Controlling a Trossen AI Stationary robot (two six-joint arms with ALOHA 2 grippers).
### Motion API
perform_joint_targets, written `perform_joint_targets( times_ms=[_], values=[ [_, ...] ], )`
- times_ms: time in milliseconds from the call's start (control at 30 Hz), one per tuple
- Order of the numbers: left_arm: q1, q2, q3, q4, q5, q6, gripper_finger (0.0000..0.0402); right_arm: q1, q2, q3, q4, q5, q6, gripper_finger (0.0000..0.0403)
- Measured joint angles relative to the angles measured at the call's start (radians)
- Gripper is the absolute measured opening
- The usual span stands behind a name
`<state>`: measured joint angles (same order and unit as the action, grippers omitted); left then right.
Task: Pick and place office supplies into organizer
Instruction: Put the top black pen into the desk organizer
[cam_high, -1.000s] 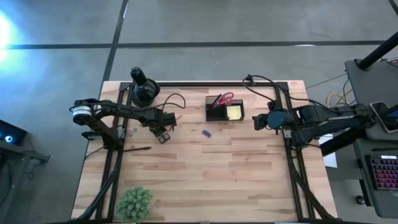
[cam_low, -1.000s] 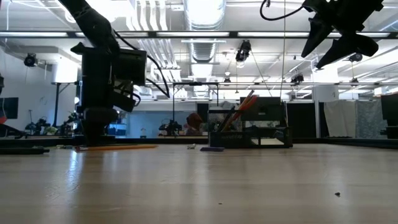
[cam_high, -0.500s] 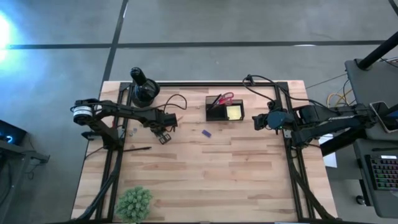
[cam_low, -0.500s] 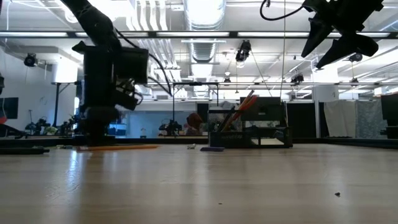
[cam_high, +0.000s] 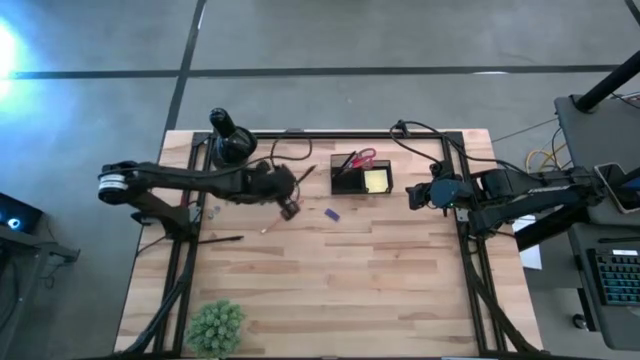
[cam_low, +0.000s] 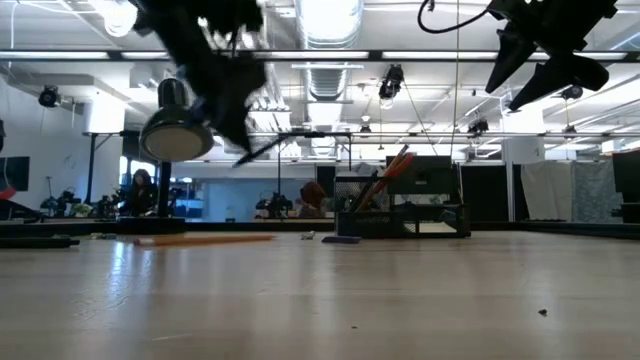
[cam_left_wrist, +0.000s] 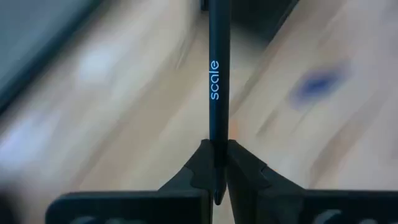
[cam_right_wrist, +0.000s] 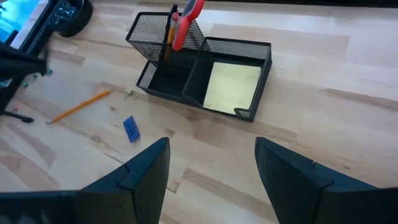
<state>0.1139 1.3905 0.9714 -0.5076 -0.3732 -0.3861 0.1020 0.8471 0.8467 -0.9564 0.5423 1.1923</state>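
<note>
The left gripper (cam_left_wrist: 216, 180) is clamped on a black pen (cam_left_wrist: 214, 81) above the desk (cam_high: 350, 280), left of the organizer (cam_high: 361, 177) (scissors inside it); the right gripper (cam_right_wrist: 211, 168) hangs wide beside it.

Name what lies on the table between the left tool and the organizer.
In the high view, only the small purple piece lies on the wood between the left tool, shut on the black pen, and the organizer.
</note>
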Motion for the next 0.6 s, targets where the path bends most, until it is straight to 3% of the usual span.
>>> perform_joint_targets(
  times_ms=[133, 233, 367, 600],
  values=[
    [-0.034, -0.028, -0.006, 0.394, -0.023, 0.111, 0.0003, 0.000, 0.000, 0.000, -0.007, 0.000, 0.000, 0.0226],
    [-0.027, 0.026, -0.001, 0.613, -0.026, 0.202, 0.0008, 0.000, 0.000, 0.000, -0.006, 0.000, 0.000, 0.0226],
    [0.025, 0.172, 0.063, 0.691, -0.011, 0.262, 0.0006, 0.000, 0.000, 0.000, -0.004, 0.000, 0.007, 0.0226],
    [0.096, 0.393, 0.249, 0.654, 0.033, 0.301, 0.0003, 0.000, 0.000, 0.000, -0.005, -0.015, 0.010, 0.0226]
  ],
)
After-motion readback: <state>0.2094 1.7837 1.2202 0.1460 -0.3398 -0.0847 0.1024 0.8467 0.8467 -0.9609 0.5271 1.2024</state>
